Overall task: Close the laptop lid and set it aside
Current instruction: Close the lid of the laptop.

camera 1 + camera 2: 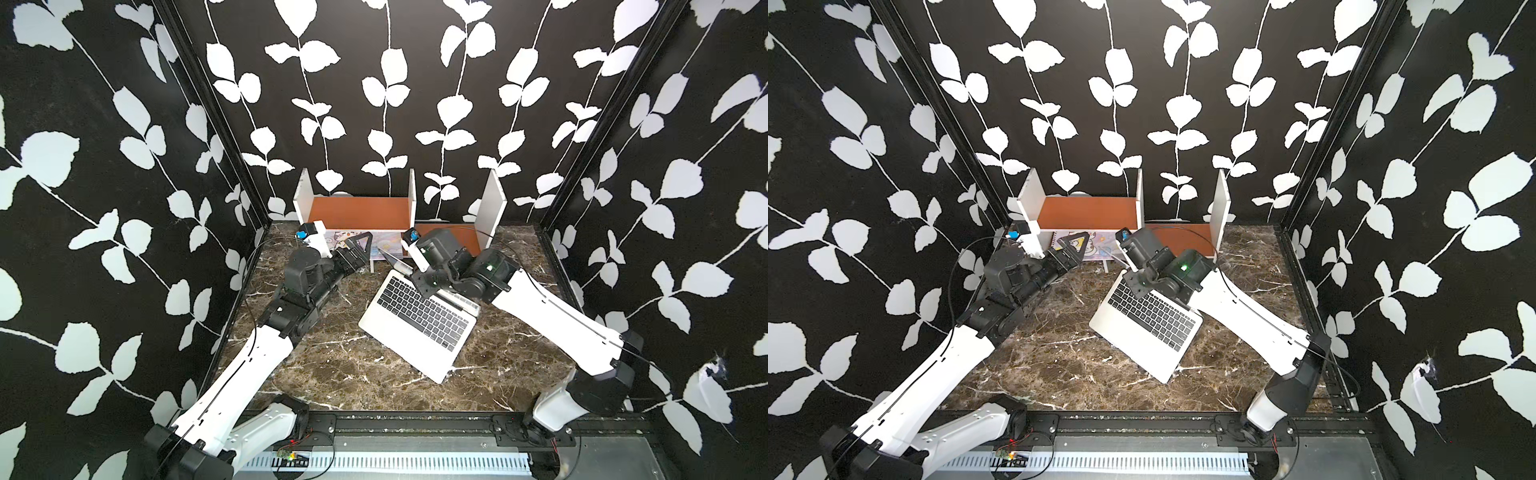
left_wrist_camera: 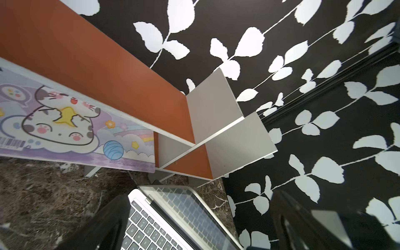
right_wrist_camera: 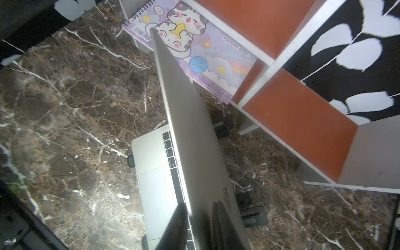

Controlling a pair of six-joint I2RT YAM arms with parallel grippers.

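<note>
Your right pincer (image 3: 199, 225) nearly closed on thin silver-grey lid (image 3: 190, 129) of slim metal laptop (image 1: 415, 320), top edge (likely stiff, slick, fragile glass): pinch there, lower gently. Left pincer (image 1: 360, 249) gaping, empty.

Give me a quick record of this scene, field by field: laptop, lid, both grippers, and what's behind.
laptop: open, lying askew on the marble table
lid: raised, not yet closed
right gripper: fingers on either side of the lid's edge, closed on it
notebook: cat cover, lying flat in the orange shelf
left gripper: open, holding nothing, near the notebook
</note>
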